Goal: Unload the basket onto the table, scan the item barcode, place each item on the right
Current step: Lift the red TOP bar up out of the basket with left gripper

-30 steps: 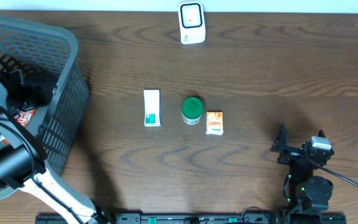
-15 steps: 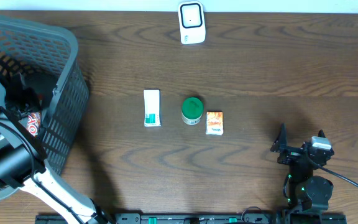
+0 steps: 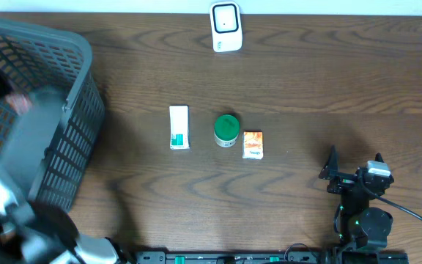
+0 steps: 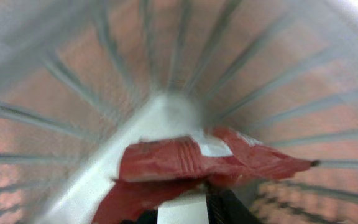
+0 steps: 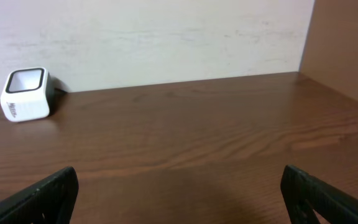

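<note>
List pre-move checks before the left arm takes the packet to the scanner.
1. Left end effector closed on red packet: ok, packet pinched at its lower edge.
2. Packet out of basket: not ok, its mesh fills the left wrist view.
3. Barcode side: cannot tell, blurred.
4. Scanner standing, unobstructed: ok.
5. Right end effector open, parked near the table edge: ok.

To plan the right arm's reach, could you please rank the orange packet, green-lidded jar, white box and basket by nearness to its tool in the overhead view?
From the right tool:
1. Orange packet, mid-table.
2. Green-lidded jar, just left of it.
3. White box, further left.
4. Basket, far left.
</note>
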Available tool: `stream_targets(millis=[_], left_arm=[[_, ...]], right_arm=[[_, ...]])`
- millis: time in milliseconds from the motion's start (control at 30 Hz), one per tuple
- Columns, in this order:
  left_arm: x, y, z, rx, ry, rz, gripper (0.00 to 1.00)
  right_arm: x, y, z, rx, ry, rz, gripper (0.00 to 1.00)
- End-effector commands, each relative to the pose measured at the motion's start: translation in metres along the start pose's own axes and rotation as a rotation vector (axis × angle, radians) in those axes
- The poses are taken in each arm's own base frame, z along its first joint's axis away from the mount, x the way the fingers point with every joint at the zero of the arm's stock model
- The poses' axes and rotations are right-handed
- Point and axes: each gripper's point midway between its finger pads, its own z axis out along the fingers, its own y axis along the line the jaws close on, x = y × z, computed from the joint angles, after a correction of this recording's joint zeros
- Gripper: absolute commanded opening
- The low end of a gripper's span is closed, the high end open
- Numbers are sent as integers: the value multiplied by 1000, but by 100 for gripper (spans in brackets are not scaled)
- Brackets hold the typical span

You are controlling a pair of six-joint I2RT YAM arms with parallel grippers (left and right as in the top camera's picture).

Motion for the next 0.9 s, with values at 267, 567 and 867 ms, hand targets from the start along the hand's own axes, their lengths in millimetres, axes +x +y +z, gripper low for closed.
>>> stream_targets(millis=[267,567,867], left_arm=[[-35,-76,-188,225,-458,54,22],[-25,-57,-162,147,-375,1,89],[11,-19,-29,-5,4,-256,92]], right_arm=[[0,3,0,-13,0,-12,99],[0,3,0,-13,0,-12,99],[0,3,0,-13,0,-12,99]])
